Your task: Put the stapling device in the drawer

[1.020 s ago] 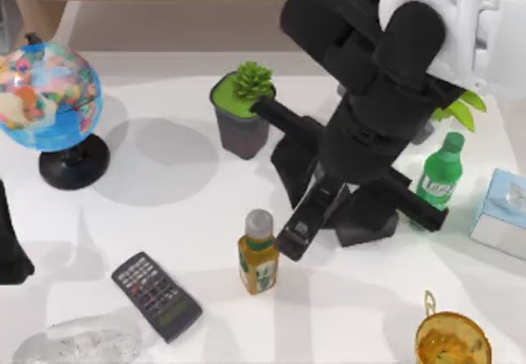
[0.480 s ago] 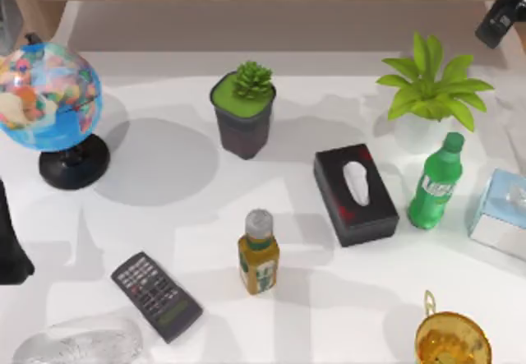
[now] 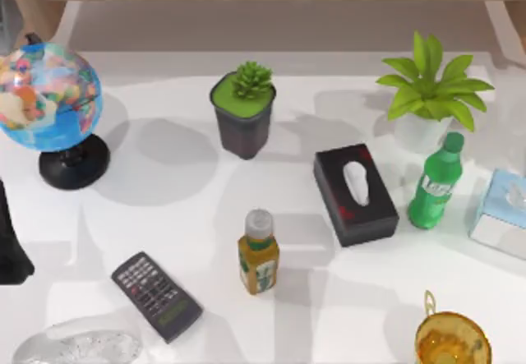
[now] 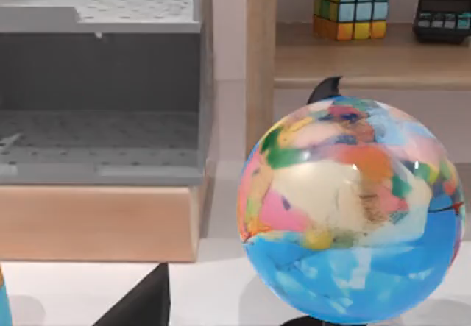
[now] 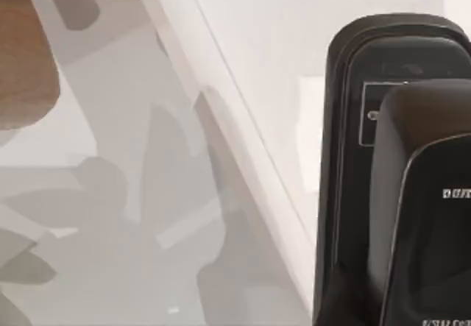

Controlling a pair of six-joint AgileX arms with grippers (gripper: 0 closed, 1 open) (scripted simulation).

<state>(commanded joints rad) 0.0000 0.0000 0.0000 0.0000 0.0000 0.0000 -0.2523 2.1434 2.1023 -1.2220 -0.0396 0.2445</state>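
The glossy black stapling device [image 5: 401,193] sits close up against the right wrist camera, seemingly carried; whether the right gripper clamps it I cannot tell. The right arm that loomed over the tissue box [image 3: 355,193] a second ago has swung clear, baring the green bottle [image 3: 434,182] and leafy plant [image 3: 431,85]. The left arm [image 3: 10,241] is parked at the table's left edge, beside the globe [image 3: 48,93].

From here, my left arm [image 3: 11,245] reads as a plain matte black body, tall and narrow at its upper part and flaring into a broader, blunt block lower down, with a hard angular outline. On the wrist camera, the left gripper [image 4: 141,304] shows as a dark, flat-faced black wedge with one straight slanted edge running to a sharp corner. Its surface is an even, dull charcoal and its edges are crisp.
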